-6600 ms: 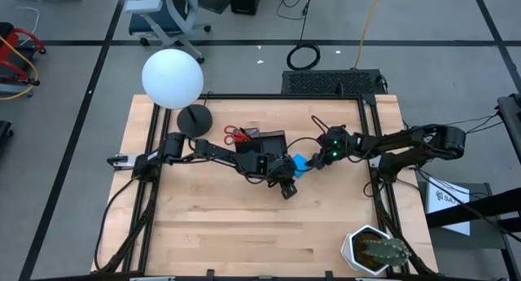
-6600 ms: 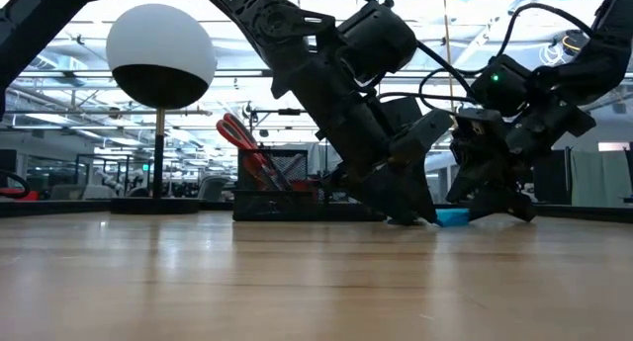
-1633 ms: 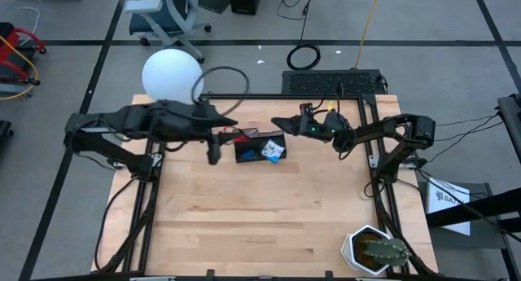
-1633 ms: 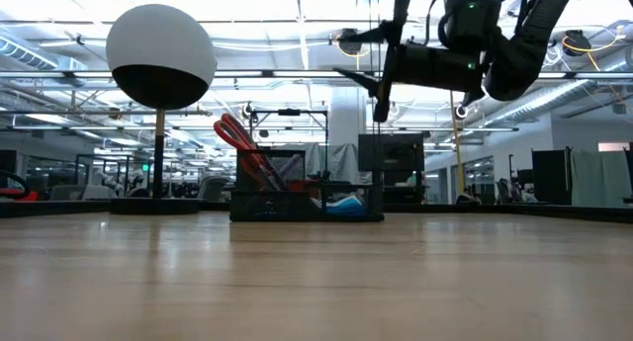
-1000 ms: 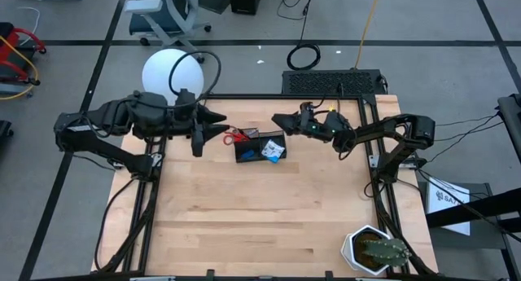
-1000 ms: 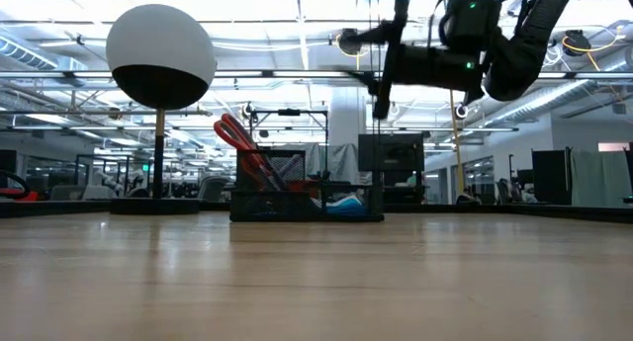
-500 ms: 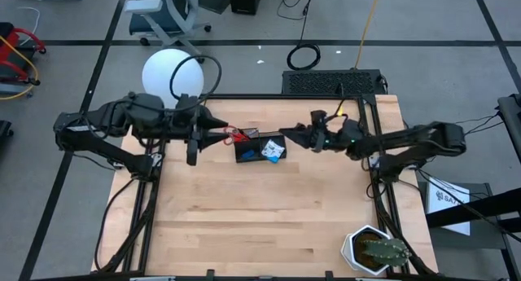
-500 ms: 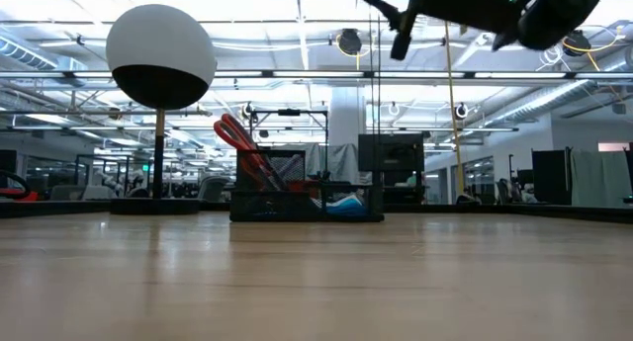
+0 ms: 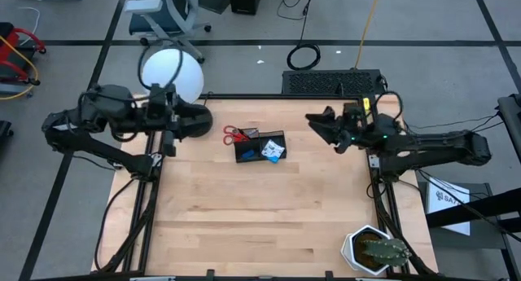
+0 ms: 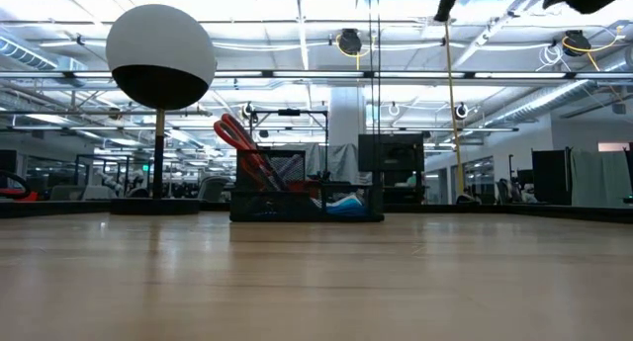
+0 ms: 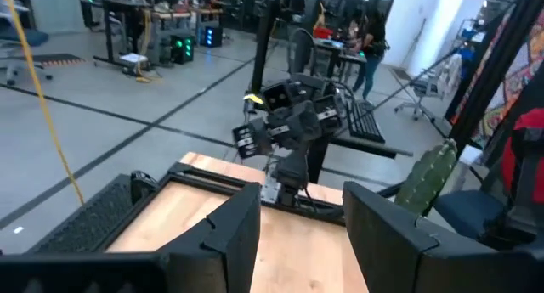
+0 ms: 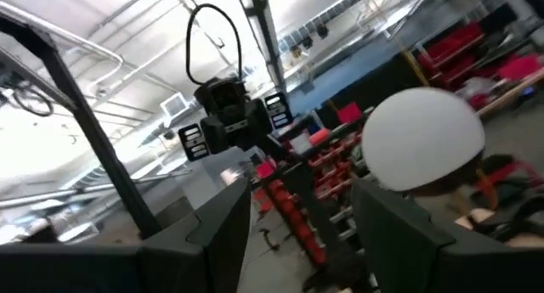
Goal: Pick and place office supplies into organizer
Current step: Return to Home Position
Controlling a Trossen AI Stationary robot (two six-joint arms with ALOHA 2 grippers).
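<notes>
The black organizer (image 9: 260, 147) stands at the table's far middle, also in the low view (image 10: 307, 191). The red-handled scissors (image 9: 236, 135) stick out of its left end, handles up and leaning left (image 10: 237, 133). A blue pad (image 9: 271, 151) lies in a right-hand compartment. My left gripper (image 9: 181, 126) hovers open left of the organizer, by the lamp base; its fingers (image 11: 221, 233) have nothing between them. My right gripper (image 9: 319, 125) hovers open and high to the organizer's right, its fingers (image 12: 212, 233) also with nothing between them.
A lamp with a white globe (image 9: 171, 76) and a round black base (image 9: 195, 118) stands at the far left corner. A potted cactus (image 9: 376, 250) sits at the near right corner. Bare wood (image 9: 260, 216) fills the near half of the table.
Both grippers have drawn back from the organizer with nothing in them. My left gripper has gone toward the table's left edge and rolled. My right gripper has gone toward the right edge and up, rolling as it rose, almost out of the low view's top.
</notes>
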